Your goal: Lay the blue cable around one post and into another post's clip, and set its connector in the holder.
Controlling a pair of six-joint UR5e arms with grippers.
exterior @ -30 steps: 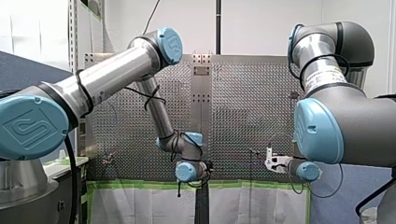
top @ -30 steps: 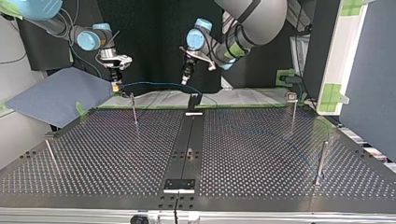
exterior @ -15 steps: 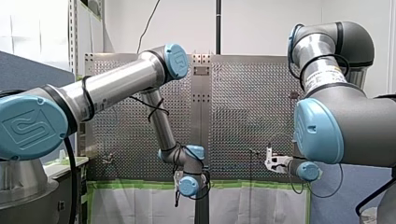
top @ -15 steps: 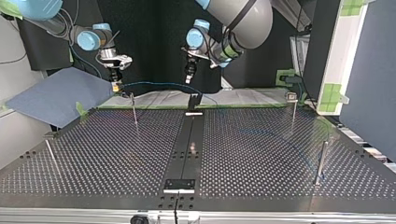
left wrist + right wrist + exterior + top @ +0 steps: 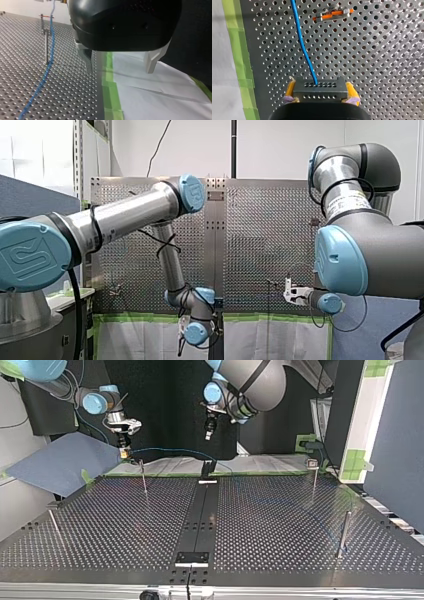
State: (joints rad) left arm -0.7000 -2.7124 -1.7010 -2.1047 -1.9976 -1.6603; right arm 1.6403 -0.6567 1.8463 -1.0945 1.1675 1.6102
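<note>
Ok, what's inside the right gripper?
The right gripper holds a dark connector between yellow pads; the blue cable runs out of its front face. The connector's rear is covered by the gripper's body.

I've free room over the bare middle of the table (image 5: 260, 525) and under my left gripper (image 5: 207, 436), but the blue cable (image 5: 165, 450) spans the far edge from the connector (image 5: 319, 88) in my right gripper (image 5: 124, 453) past the holder (image 5: 207, 468), beside a thin post (image 5: 143, 478).

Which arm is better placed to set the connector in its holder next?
My right arm: its jaws clamp the connector, blue cable attached. My left arm has its jaws open and empty.
</note>
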